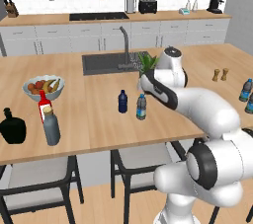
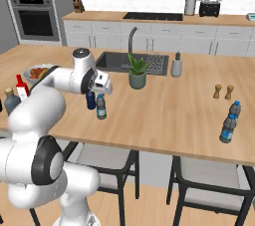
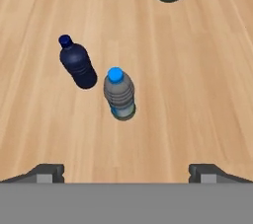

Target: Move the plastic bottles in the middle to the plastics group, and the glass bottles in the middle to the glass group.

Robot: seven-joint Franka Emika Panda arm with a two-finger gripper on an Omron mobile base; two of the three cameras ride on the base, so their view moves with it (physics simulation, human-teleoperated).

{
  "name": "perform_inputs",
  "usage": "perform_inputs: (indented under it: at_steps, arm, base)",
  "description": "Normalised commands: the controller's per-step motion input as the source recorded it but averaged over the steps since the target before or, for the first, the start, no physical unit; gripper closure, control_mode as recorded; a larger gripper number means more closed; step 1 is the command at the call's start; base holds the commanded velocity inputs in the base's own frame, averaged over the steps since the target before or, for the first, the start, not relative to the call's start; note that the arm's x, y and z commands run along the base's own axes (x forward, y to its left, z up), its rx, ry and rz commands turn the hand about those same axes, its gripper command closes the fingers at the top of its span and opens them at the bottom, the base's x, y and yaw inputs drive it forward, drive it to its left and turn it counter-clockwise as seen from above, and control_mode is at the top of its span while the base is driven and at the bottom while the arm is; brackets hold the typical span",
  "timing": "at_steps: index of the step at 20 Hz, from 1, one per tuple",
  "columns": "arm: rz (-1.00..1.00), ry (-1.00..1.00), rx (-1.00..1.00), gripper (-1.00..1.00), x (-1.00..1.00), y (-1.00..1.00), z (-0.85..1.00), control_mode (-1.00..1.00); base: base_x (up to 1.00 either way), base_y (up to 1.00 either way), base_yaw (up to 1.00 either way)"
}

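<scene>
The dark navy bottle (image 1: 122, 101) and the pale-blue water bottle (image 1: 141, 107) stand side by side near the counter's front middle. My gripper (image 3: 126, 172) hovers above them, open wide and empty, with the pale-blue bottle (image 3: 119, 94) below its centre and the navy bottle (image 3: 78, 65) to its left. At the left, the tall dark grey bottle with the tan top (image 1: 51, 126) stands by the slim red bottle (image 1: 44, 104) and the squat black bottle (image 1: 12, 127). The plastics group (image 2: 230, 120) stands at the counter's right end.
A potted plant (image 1: 147, 62) is just behind the gripper, beside the sink (image 1: 106, 62). A fruit bowl (image 1: 43, 87) sits behind the glass group. A pump dispenser (image 2: 176, 65) and two small shakers (image 2: 223, 91) stand toward the right. Chairs are tucked under the front edge.
</scene>
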Motion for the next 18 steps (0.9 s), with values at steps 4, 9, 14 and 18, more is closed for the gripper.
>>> perform_inputs:
  at_steps: [4,9,14,18]
  arm:
    - [0.0,0.0,0.0,-1.0,0.27,0.1,-0.27,-1.0]
    - [0.0,0.0,0.0,-1.0,0.42,0.07,-0.28,-1.0]
    - [0.0,0.0,0.0,-1.0,0.33,0.06,-0.19,-1.0]
    - [0.0,0.0,0.0,-1.0,0.29,0.0,-0.11,-1.0]
  base:
    - [0.0,0.0,0.0]
    - [0.0,0.0,0.0]
    - [0.0,0.0,0.0]
    - [0.0,0.0,0.0]
